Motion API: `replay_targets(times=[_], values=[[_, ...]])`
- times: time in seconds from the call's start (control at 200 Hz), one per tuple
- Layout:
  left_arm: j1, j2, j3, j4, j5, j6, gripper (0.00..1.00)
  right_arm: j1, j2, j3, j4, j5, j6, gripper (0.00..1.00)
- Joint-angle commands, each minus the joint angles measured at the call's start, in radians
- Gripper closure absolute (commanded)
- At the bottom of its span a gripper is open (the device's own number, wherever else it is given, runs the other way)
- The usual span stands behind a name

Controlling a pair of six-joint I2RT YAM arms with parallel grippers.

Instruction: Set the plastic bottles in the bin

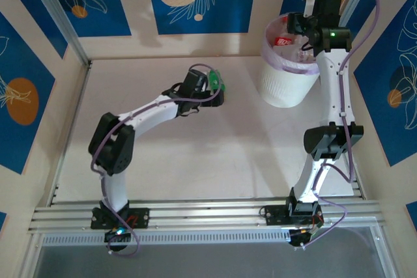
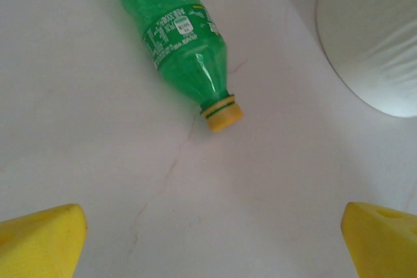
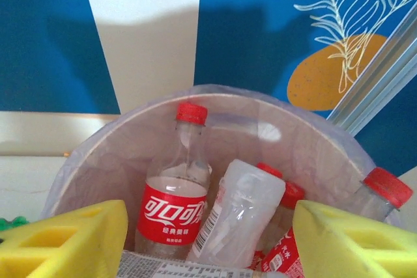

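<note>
A green plastic bottle (image 2: pixel 179 37) with a yellow cap lies on the white table, cap toward my left gripper (image 2: pixel 214 226). That gripper is open, a short way back from the bottle and apart from it. From above, the green bottle (image 1: pixel 219 81) shows just past the left gripper (image 1: pixel 215 94). My right gripper (image 3: pixel 210 219) hangs over the bin (image 3: pixel 293 112), its yellow fingers (image 3: pixel 71 239) apart. Inside stand a red-labelled bottle (image 3: pixel 174 200), a clear upturned one (image 3: pixel 241 213) and red-capped others. A white-labelled bottle (image 3: pixel 195 268) lies across the gap between the fingers; whether it is gripped is unclear.
The white bin (image 1: pixel 287 86) stands at the far right of the table, close to the blue patterned back wall, and its side (image 2: pixel 374 37) rises just right of the green bottle. Side walls enclose the table; a metal rail (image 1: pixel 208 216) runs along the near edge.
</note>
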Motion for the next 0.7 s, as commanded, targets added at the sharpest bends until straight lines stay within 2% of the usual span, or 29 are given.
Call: replay_targets(times=[0.0,0.115,0.25,0.455,0.58,0.695], values=[[0.017,0.072,0.084,-0.027,-0.06,0.002,0.0,-0.017,-0.006,-0.038,-0.02,-0.066,0.062,0.33],[0.026,0.165,0.191,-0.075,-0.14,-0.001,0.0,-0.022,-0.041,-0.046,-0.019,-0.121,0.084,0.32],[0.027,0.266,0.293,-0.094,-0.201,0.002,0.0,-0.016,-0.11,-0.053,-0.044,-0.218,0.124,0.26],[0.028,0.39,0.403,-0.127,-0.257,-0.028,0.0,0.02,-0.28,-0.236,0.006,-0.281,0.162,0.19],[0.03,0.439,0.432,-0.039,-0.22,-0.047,0.0,0.042,-0.373,-0.347,0.033,-0.311,0.193,0.17],[0.031,0.508,0.527,-0.053,-0.201,-0.076,0.0,0.058,-0.443,-0.439,0.056,-0.308,0.211,0.16]])
